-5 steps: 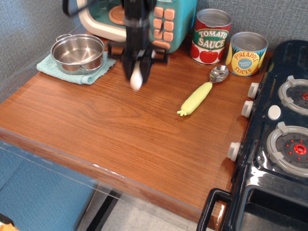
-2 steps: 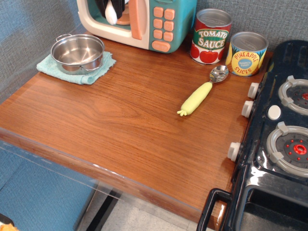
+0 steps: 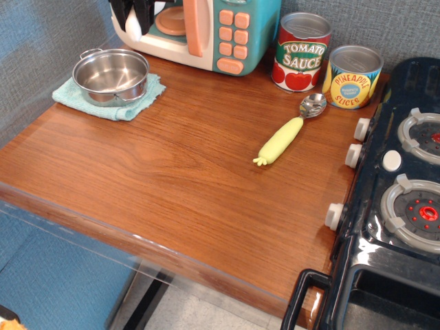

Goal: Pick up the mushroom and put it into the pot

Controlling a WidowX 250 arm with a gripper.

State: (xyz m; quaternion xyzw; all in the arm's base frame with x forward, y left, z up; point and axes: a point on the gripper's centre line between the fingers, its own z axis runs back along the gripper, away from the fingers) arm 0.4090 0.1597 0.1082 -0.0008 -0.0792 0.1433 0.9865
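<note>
Claw (image 3: 135, 12) with mushroom (image 3: 133, 27) (stem showing), above pot (image 3: 110, 74)

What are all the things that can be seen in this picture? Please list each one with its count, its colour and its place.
small shiny steel pot: 1, silver, empty, on the cloth, back left
folded cloth: 1, light teal, under the pot
toy microwave: 1, teal, cream and orange, back centre
tomato sauce can: 1, red and green label, back right
pineapple slices can: 1, yellow and blue label, right of the tomato can
yellow-handled spoon: 1, steel bowl, right of centre
wooden table: 1, brown
toy stove: 1, black, right edge
white stem of the plush mushroom: 1, top edge, above the pot
gripper: 1, black, top edge, holding the mushroom
</note>
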